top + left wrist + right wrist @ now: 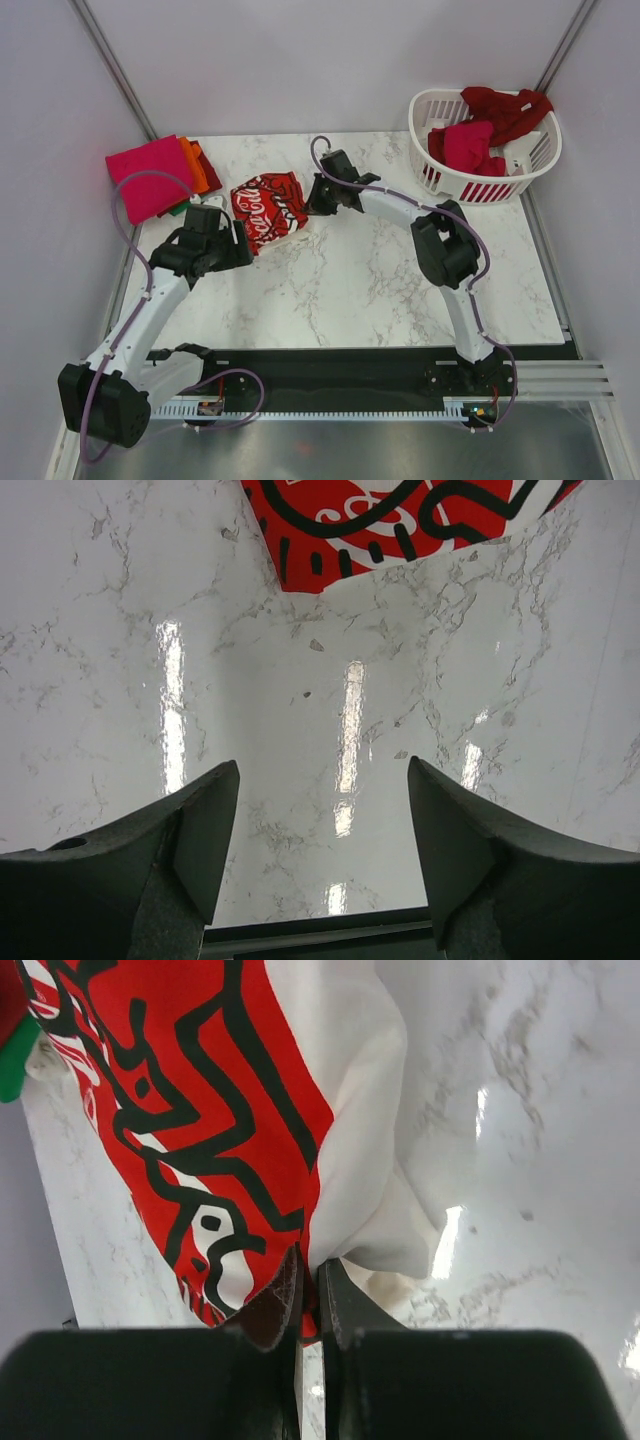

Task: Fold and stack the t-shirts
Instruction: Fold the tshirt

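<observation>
At the right edge of the bunched red cloth t-shirt with white Coca-Cola script (268, 210), you've got the right gripper (314, 204) on the fabric. The right wrist view shows its jaws all but together, with only a thin slit between them. The shirt's edge is pinched at the fingertips (338, 1295). Red print lies to one side of the pinch and the plain white inner face of the cloth to the other. From the grip the cloth runs away from the gripper, loosely folded over itself.

That shirt lies on the white marble-pattern tabletop (400, 290), toward its back left.

The left gripper (240, 243) sits at the shirt's near-left corner, close to it but apart. Its jaws stand wide with nothing between them and bare marble below. In the left wrist view the shirt's printed edge lies out ahead of the fingertips, with a clear strip of table between.

Left of the Coca-Cola shirt and slightly further back is a flat pile, near it but not touching:
- a magenta-pink cloth t-shirt (150, 175)
- an orange cloth t-shirt (196, 165) showing at the pink one's right
- a dark red cloth t-shirt (211, 174) beyond that
- a sliver of a green cloth t-shirt (178, 209) at the near edge

Well to the right of the Coca-Cola shirt, at the back corner, is the white slatted plastic laundry basket (450, 185). It holds a crimson cloth t-shirt (505, 110), draped over the far rim, and a pinkish-red cloth t-shirt (466, 146), bunched inside.
</observation>
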Tool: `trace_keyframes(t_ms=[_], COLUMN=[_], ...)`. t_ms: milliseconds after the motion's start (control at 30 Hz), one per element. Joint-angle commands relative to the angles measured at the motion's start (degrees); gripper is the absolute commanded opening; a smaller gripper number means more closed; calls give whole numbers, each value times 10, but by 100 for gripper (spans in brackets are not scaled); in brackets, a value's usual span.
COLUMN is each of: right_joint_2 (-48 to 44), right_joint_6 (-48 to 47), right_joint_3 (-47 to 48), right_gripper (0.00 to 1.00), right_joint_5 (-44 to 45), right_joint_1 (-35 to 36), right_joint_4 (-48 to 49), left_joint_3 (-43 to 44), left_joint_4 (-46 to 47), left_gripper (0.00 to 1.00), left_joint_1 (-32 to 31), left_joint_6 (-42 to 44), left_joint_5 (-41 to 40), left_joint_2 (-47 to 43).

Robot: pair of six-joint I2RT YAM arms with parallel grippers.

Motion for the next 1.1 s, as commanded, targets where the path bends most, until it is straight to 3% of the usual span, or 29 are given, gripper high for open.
trace_keyframes(t_ms=[0,167,267,300,400,533,667,700,800,933,967,1067], right_joint_2=[-80,-105,-81,-77,-78,-137,-171,-173,-167,-109,-94,-20], right_joint_6=[33,39,26,23,-1,-39,-76,-87,-99,-35,-20,14], right_joint_3=[-48,-118,-112,-110,-120,-147,-115,-105,-65,-37,-32,-7], right_gripper=[0,1,36,62,78,79,75,67,56,49,48,42], right_joint_5=[19,26,0,-1,36,129,132,121,34,-115,-139,-188], right_joint_1=[2,0,-6,-6,-7,4,23,33,53,62,62,46], right_joint_4=[-11,4,2,-2,-25,-44,-56,-54,-25,81,139,175], left_joint_3=[-1,-1,-1,-1,-1,-1,2,3,2,2,2,0], left_joint_4=[20,20,20,20,20,20,20,20,20,19,20,19], left_gripper=[75,75,75,75,75,75,75,75,75,75,75,75], left_joint_1=[-8,-17,-18,-19,-20,-22,-25,-25,-26,-26,-27,-26], left_joint_6=[-2,-3,-3,-2,-2,-2,-1,-1,-1,-2,-2,-4], left_joint_5=[-21,-24,-27,-28,-30,-33,-32,-35,-39,-43,-43,-43], left_joint_2=[-10,-6,-3,-2,0,2,8,9,7,7,6,5])
